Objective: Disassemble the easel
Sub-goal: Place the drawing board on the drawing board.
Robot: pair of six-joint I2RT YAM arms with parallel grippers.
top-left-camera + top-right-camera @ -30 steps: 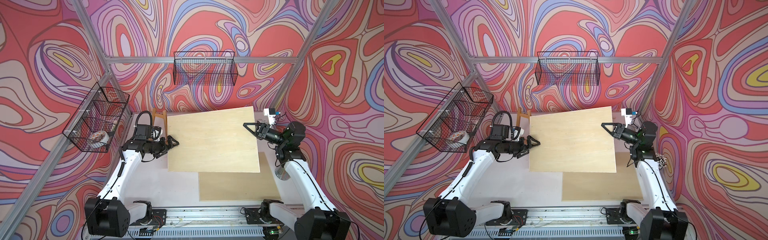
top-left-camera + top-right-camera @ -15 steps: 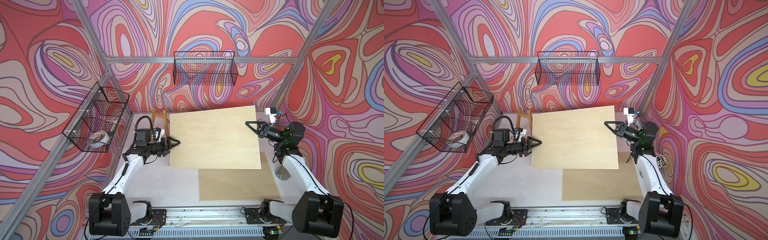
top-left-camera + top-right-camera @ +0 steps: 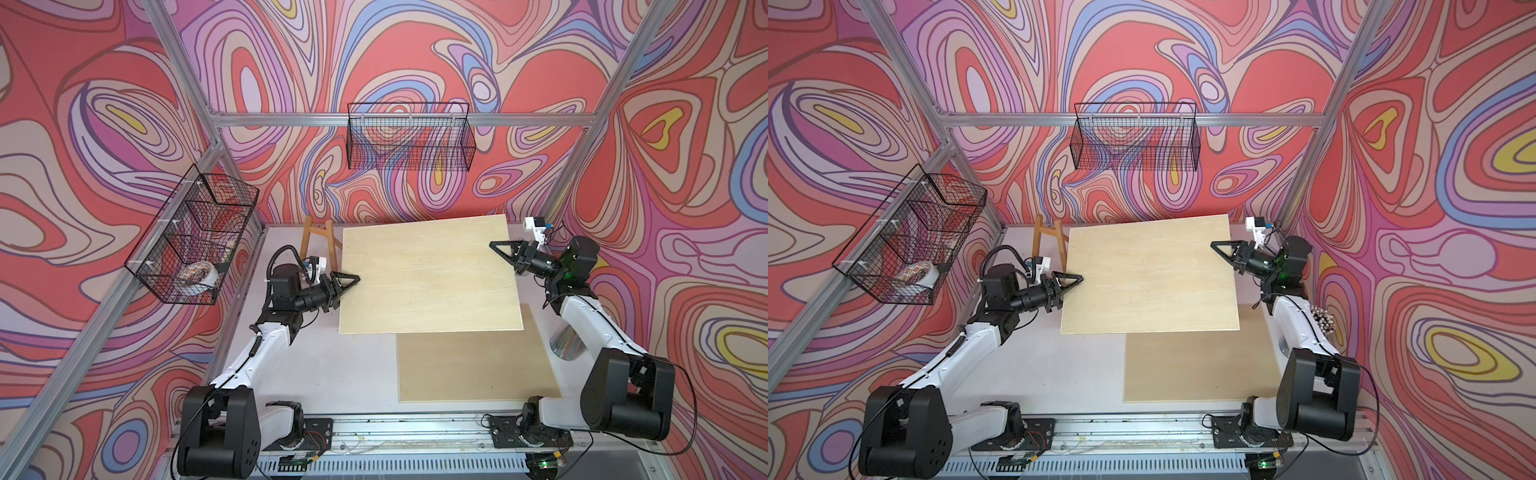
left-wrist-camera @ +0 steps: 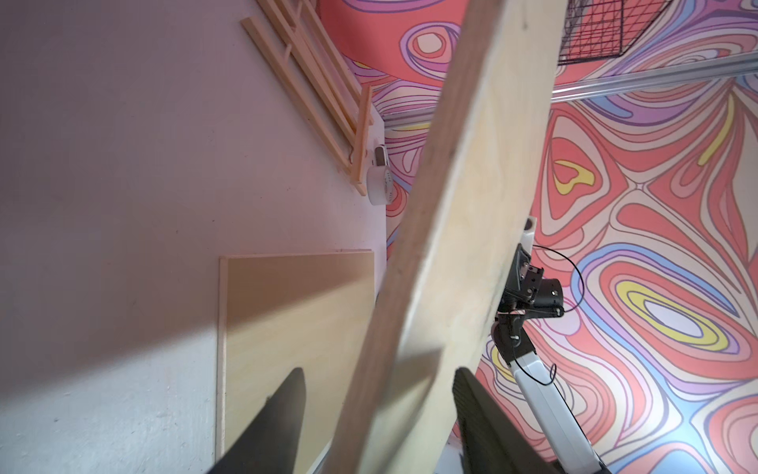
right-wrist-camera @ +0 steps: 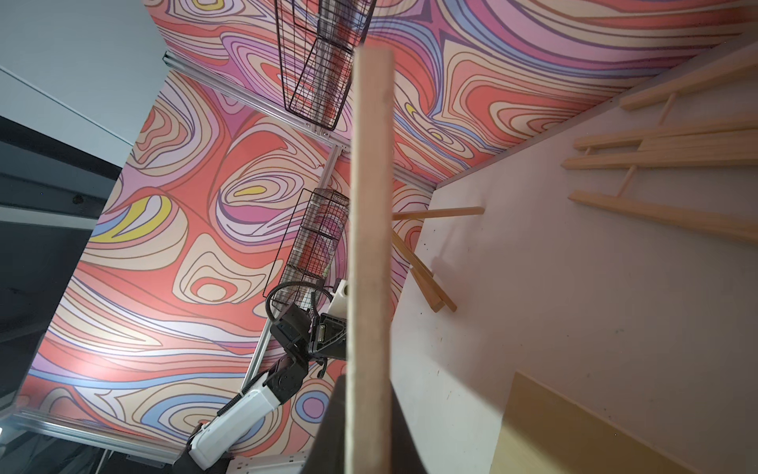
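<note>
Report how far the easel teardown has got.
Done: one thin plywood panel lies flat. In hand: large pale plywood board, clamped by right pincer, left pincer open astride its opposite edge. Left: set it down; slatted wooden easel frame looks assembled.

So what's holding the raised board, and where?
The right gripper is shut on the board at its right-hand edge. The left gripper straddles the opposite edge, jaws not clamped; a gap shows in the left wrist view.
</note>
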